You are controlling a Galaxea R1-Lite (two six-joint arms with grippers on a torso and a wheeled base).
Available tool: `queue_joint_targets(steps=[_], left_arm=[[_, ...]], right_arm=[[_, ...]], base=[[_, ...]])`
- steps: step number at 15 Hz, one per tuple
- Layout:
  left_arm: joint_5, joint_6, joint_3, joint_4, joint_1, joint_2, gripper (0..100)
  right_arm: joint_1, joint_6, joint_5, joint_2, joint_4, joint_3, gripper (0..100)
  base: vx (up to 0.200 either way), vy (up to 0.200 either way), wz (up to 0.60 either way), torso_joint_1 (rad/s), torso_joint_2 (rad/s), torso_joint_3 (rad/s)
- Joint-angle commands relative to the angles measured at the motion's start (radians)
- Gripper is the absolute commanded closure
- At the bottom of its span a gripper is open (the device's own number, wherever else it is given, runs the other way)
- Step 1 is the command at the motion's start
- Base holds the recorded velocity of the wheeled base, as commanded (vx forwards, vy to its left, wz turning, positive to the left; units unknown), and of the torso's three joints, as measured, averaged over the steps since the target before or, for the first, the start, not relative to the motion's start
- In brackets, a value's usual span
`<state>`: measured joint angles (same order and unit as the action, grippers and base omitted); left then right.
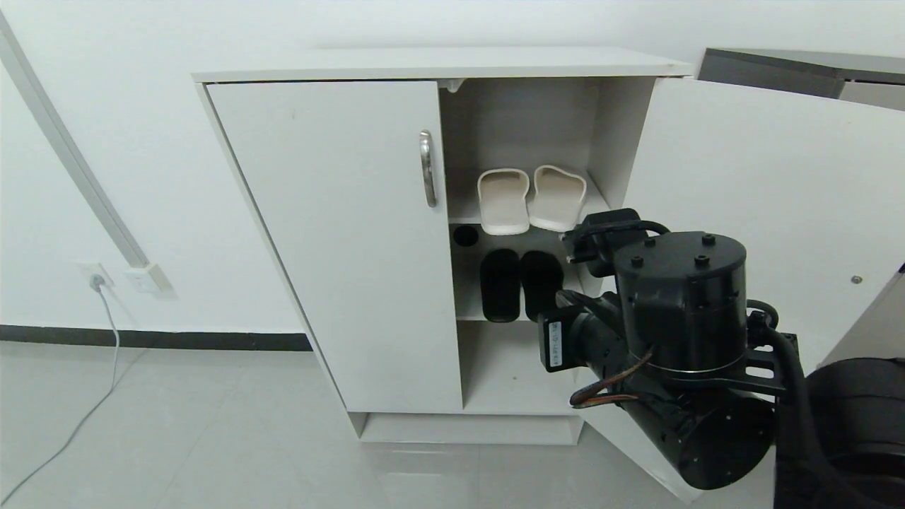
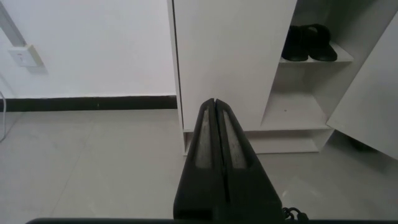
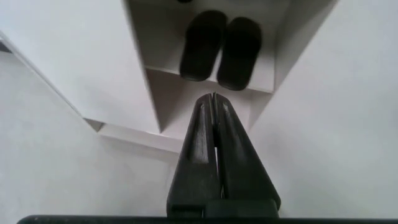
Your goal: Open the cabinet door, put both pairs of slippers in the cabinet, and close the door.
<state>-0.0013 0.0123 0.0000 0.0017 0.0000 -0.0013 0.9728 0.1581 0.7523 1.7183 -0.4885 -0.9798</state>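
slippers: both pairs are inside the cabinet [image 1: 438, 65]. the white pair [image 1: 505, 201] is on the cabinet's upper shelf and the black pair [image 1: 500, 284] is on the shelf under it. each pair lies side by side.

your right gripper [image 3: 214, 99] has its jaws pressed together and holds nothing. it sits just outside the cabinet's open side, in front of the black pair and clear of it.

your left gripper [image 2: 214, 102] is also closed and empty, low in front of the cabinet's shut left door [image 1: 332, 233].

the cabinet's right door [image 1: 763, 212] stands wide open.

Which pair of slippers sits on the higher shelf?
The white pair of slippers, on the upper shelf; the black pair of slippers lies one shelf below.
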Motion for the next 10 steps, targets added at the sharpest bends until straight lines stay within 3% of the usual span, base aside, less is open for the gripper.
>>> queue_joint_targets(steps=[1,10], left_arm=[[0.0,0.0,0.0,0.0,0.0,0.001,100],[-0.002,0.0,0.0,0.0,0.0,0.001,100]], right_arm=[[0.001,0.0,0.001,0.009,0.001,0.001,100],[0.0,-0.006,-0.001,0.015,0.001,0.012,100]], base=[[0.0,0.0,0.0,0.0,0.0,0.0],[0.0,0.0,0.0,0.0,0.0,0.0]])
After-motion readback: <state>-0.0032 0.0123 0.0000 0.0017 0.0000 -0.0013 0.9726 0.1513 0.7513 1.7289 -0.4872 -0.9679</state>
